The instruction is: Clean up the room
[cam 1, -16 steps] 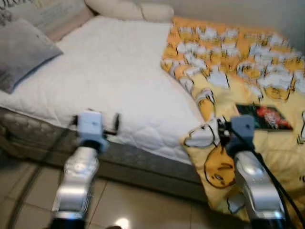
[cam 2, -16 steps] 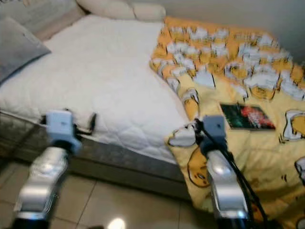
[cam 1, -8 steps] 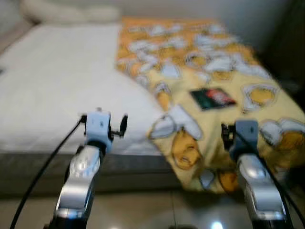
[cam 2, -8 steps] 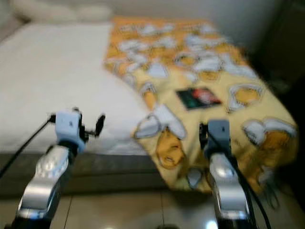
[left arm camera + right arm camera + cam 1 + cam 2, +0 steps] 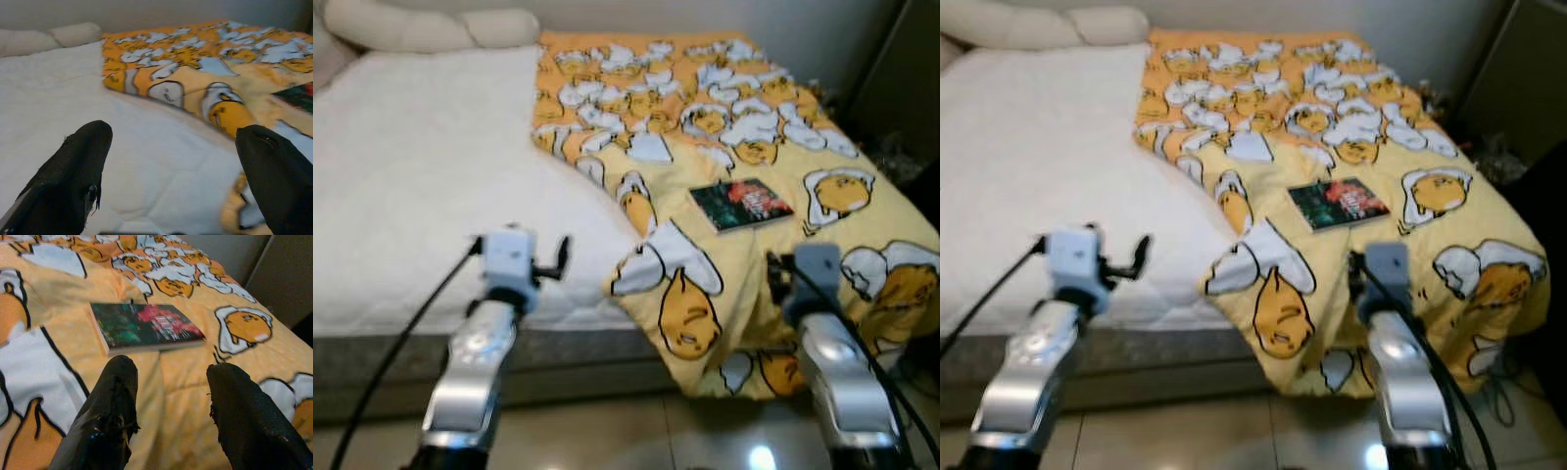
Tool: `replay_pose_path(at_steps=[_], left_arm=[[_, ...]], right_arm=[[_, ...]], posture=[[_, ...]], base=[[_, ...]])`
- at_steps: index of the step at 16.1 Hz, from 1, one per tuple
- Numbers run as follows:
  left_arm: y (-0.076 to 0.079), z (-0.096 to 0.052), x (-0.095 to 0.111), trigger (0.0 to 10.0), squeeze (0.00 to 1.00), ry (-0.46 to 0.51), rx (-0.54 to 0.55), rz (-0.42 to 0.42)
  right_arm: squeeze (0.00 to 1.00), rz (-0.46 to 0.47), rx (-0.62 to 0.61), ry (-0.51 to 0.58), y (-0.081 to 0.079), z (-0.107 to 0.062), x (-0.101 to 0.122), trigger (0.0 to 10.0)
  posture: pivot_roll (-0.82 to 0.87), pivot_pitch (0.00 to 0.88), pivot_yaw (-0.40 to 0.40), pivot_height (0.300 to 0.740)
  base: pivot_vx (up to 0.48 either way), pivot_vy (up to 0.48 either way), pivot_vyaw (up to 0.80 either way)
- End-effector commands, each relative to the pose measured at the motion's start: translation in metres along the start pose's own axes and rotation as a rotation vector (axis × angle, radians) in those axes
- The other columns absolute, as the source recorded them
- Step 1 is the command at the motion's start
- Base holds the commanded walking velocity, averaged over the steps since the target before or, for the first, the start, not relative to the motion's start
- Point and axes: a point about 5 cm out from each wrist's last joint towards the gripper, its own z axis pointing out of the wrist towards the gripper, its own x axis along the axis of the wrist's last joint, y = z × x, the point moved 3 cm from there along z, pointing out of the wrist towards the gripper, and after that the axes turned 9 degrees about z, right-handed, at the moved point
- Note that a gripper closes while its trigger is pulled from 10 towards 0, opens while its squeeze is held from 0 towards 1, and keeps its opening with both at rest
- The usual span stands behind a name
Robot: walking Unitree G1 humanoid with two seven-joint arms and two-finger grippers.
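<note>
Currently, items are listed left to right as the robot faces the bed.

Pillows: cream pillows lie at the head of the bed, far left.
Mattress: the white mattress is bare on its left part.
Left gripper: the left gripper is spread wide and holds nothing; it hovers over the mattress edge, well apart from the book.
Blanket: a yellow cartoon-print blanket covers the right part of the bed and drapes over its near edge.
Book: a dark-covered book lies flat on the blanket, long axis running roughly left to right.
Right gripper: the right gripper is parted and empty, with the book ahead of its fingertips, slightly left.
Nearer arm: right, by judgement.
Obstructions: none between right gripper and book; soft blanket folds may hinder getting a finger under the cover.
Far right: a dark cabinet stands beside the bed.
</note>
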Motion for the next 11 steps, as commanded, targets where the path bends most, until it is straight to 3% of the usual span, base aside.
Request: replay_pose_path(at_steps=[1, 3, 10, 11], left_arm=[[0.0061, 0.0025, 0.0034, 10.0, 0.99, 0.008, -0.026, -0.021], [0.0083, 0.0024, 0.0025, 10.0, 1.00, 0.006, -0.035, -0.017], [0.0083, 0.0013, 0.0025, 10.0, 1.00, 0.008, -0.030, -0.008], [0.0087, 0.0016, 0.0025, 10.0, 1.00, 0.008, -0.029, -0.009]], right_arm=[[0.00, -0.007, -0.024, -0.018, 0.0078, 0.0005, -0.0015, 10.0], [0.00, -0.013, -0.024, -0.017, 0.0082, 0.0010, -0.0016, 10.0], [0.00, -0.017, -0.012, -0.019, 0.0069, 0.0019, -0.0011, 10.0], [0.00, -0.014, -0.008, -0.023, 0.0061, 0.0024, -0.0013, 10.0]], posture=[[0.04, 0.000, -0.013, 0.740], [0.04, 0.000, -0.014, 0.740], [0.05, 0.000, -0.024, 0.740], [0.05, 0.000, -0.027, 0.740]], base=[[0.360, 0.000, -0.80], [0.358, 0.000, -0.80], [0.355, 0.000, 0.00], [0.352, 0.000, -0.80]])
